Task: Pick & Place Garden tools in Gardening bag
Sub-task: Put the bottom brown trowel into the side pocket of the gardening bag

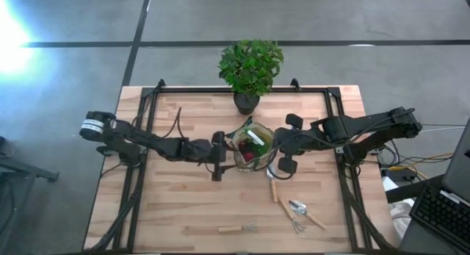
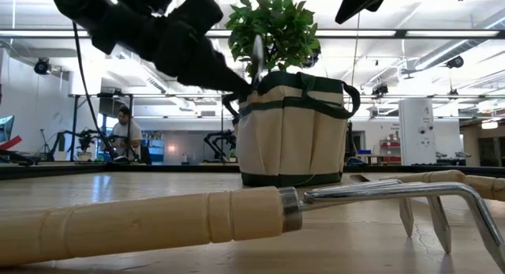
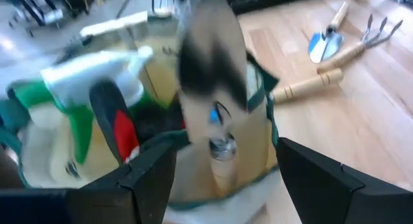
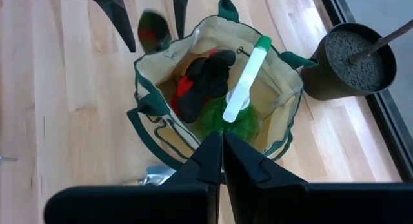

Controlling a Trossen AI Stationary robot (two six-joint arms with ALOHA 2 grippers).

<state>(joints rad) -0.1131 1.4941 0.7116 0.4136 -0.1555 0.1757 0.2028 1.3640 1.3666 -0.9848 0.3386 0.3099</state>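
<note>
On the pale wooden surface (image 1: 183,211), mid-board, gardening bag (image 1: 252,146) with trowel (image 3: 216,101) half in below spread left tool (image 3: 222,172); right tool (image 4: 221,161) pressed together overhead; risk: blade snagging the rim, tipping the bag.

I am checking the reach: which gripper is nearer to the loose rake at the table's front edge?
Left, slightly. The left gripper is at the bag's left side; the right gripper is at its right side. The rake lies below both.
</note>
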